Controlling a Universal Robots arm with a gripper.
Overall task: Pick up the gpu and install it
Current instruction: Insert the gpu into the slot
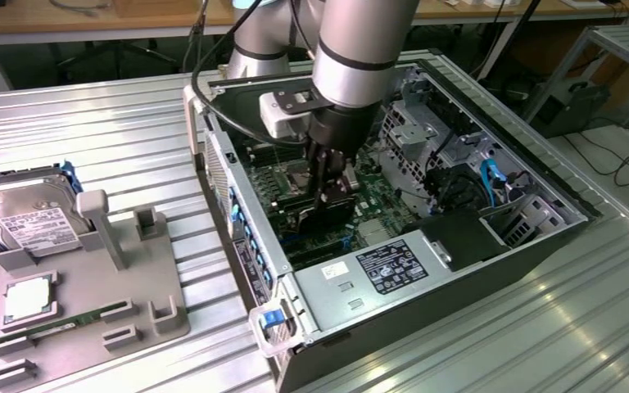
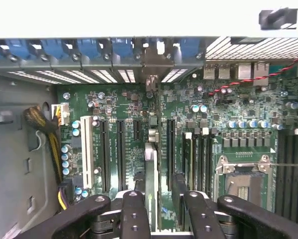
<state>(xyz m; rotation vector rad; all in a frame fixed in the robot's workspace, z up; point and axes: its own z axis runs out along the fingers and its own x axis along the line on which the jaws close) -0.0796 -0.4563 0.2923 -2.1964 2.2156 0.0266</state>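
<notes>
Inside the computer case [image 1: 533, 237], gripper [image 2: 161, 199] partly open astride the upright gpu [image 2: 149, 184]; grip uncertain

The gpu [image 1: 326, 214], a flat card with a black face, stands on edge inside the open computer case [image 1: 533, 246], down over the green motherboard [image 2: 124, 104], seen edge-on as a thin pale strip [image 2: 149, 184].
</notes>
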